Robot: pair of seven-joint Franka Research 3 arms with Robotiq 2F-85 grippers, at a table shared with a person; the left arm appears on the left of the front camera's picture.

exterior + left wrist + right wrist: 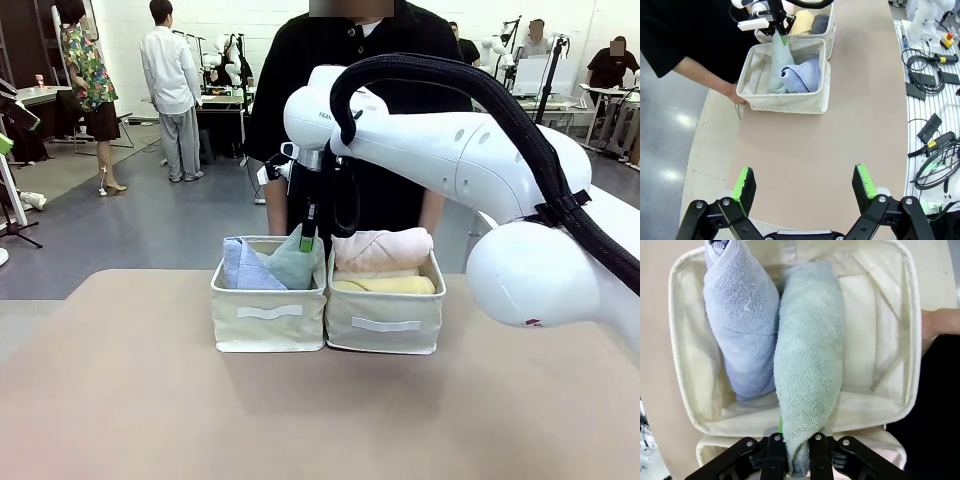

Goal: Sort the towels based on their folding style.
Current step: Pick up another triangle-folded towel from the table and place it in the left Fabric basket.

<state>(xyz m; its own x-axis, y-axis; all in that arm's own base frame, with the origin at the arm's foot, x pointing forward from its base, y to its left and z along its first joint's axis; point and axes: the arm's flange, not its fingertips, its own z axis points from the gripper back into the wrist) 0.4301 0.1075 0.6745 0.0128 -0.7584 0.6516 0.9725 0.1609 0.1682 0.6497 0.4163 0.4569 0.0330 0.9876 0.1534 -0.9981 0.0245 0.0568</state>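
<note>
Right gripper pinches the teal towel's tip, hanging it inside the left bin at the bench's far edge beside the blue towel. Best lower fully, then release. Left gripper hangs spread.

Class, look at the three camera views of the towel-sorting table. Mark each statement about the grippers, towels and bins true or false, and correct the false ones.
1. The right gripper is shut on the teal towel. True.
2. The teal towel hangs over the bin holding the pink towel. False: it is in the left bin, beside the blue towel.
3. The left gripper is open and holds nothing. True.
4. The pink towel lies under the yellow towel. False: the pink one is on top, in the right bin.
5. The two bins stand far apart. False: they sit side by side, touching.
6. A person's hand is at the left bin's wall. True.
</note>
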